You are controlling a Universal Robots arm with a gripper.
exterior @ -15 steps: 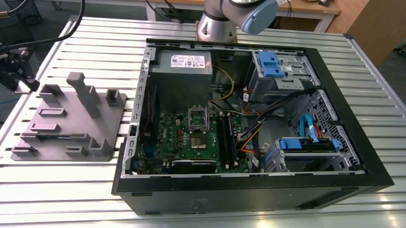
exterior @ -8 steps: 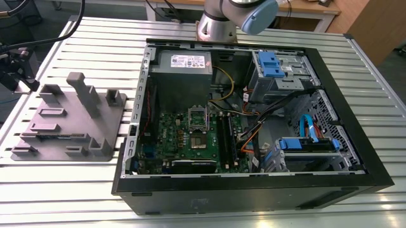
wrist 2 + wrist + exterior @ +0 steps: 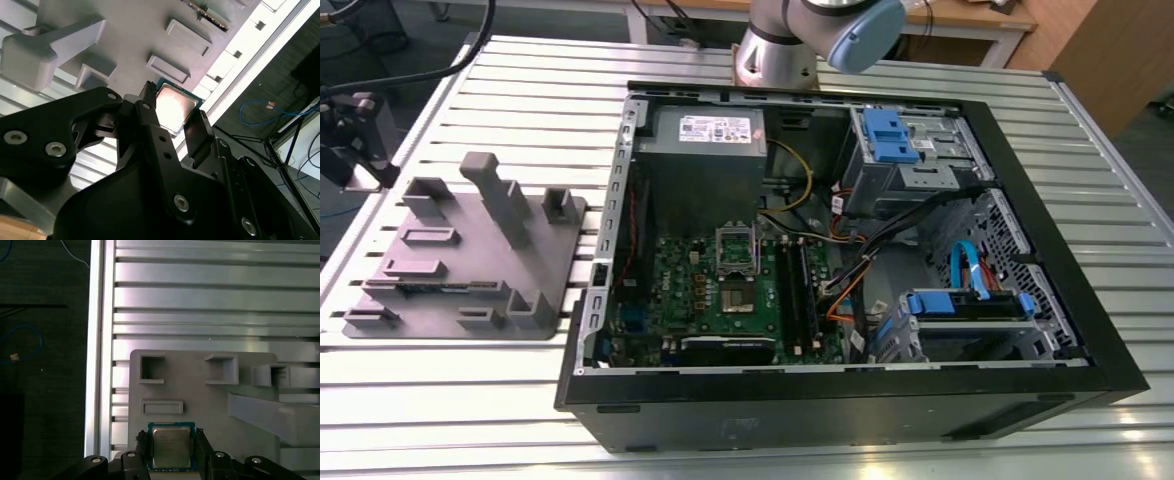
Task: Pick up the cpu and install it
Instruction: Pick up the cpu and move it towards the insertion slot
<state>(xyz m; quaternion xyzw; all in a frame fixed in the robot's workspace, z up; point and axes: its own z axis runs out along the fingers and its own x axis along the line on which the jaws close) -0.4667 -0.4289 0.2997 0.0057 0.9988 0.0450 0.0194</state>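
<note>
The slatted table (image 3: pixel 480 400) carries an open computer case (image 3: pixel 854 405) and, to the exterior view's left of it, a grey tray (image 3: pixel 547 250). In the first wrist view the cpu (image 3: pixel 171 450) sits squarely between the two fingers (image 3: pixel 201 446) of the pincer (image 3: pixel 171 437), over the tray's far left part, near the table's edge. The pincer looks closed on the cpu, gripping two opposite edges. The board's socket (image 3: pixel 738 297) lies well apart, to the exterior view's right.

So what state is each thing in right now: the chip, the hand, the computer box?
hand: shut on the cpu.
cpu: gripped by its edges, metal top up, over the grey tray.
grey tray: lying flat on the table.
computer case: on its side, side panel off.
socket frame: swung open.
</note>
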